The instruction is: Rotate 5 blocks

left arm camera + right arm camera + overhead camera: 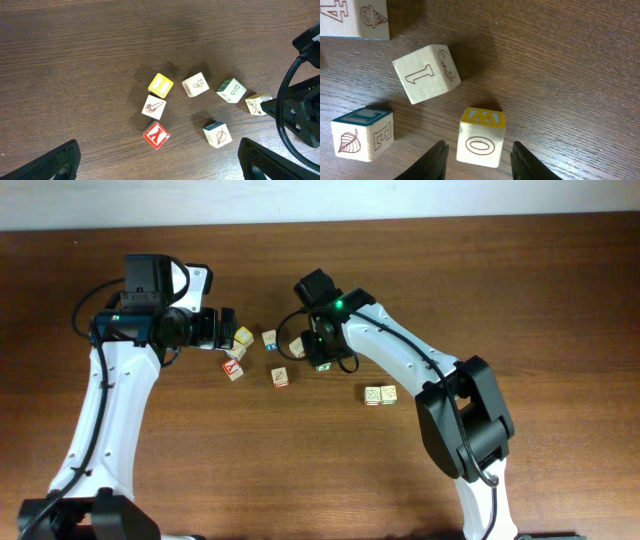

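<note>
Over brown table (300, 480), right hand (480, 152) loosely straddles one block (481, 137); left hand (157, 156) gapes wide.

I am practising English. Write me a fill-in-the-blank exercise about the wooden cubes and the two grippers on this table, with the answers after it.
1. The red-faced cube shows the letter ___.
2. The right gripper straddles a cube marked O that has one ___ face.
3. Apart from the rest, ___ cubes sit side by side.
4. The left gripper stands wide ___.
Answers: Y; yellow; two; open.
</note>
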You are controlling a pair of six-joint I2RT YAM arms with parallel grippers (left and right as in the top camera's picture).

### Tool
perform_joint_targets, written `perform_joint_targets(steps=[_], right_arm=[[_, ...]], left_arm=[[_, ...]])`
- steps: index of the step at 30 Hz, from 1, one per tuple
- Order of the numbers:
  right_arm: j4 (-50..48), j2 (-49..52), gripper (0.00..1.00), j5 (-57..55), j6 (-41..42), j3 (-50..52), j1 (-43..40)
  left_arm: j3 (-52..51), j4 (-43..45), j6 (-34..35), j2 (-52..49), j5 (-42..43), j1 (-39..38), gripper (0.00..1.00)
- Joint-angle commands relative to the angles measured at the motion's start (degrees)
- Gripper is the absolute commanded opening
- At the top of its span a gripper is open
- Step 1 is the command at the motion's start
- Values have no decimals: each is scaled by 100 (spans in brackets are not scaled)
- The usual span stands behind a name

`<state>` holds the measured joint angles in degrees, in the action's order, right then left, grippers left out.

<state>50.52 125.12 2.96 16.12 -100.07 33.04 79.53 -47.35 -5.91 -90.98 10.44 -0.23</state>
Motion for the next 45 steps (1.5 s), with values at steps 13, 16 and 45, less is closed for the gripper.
perform_joint_targets(steps=[13,16,45], right_arm=[[2,175,16,52,199,-33,-144],[20,175,13,437,190,2,-345],[240,144,20,710,-48,-68,-422]], left_arm=[[125,11,72,-20,-24,2,99],[125,11,72,-20,-24,2,99],[125,11,72,-20,-24,2,99]])
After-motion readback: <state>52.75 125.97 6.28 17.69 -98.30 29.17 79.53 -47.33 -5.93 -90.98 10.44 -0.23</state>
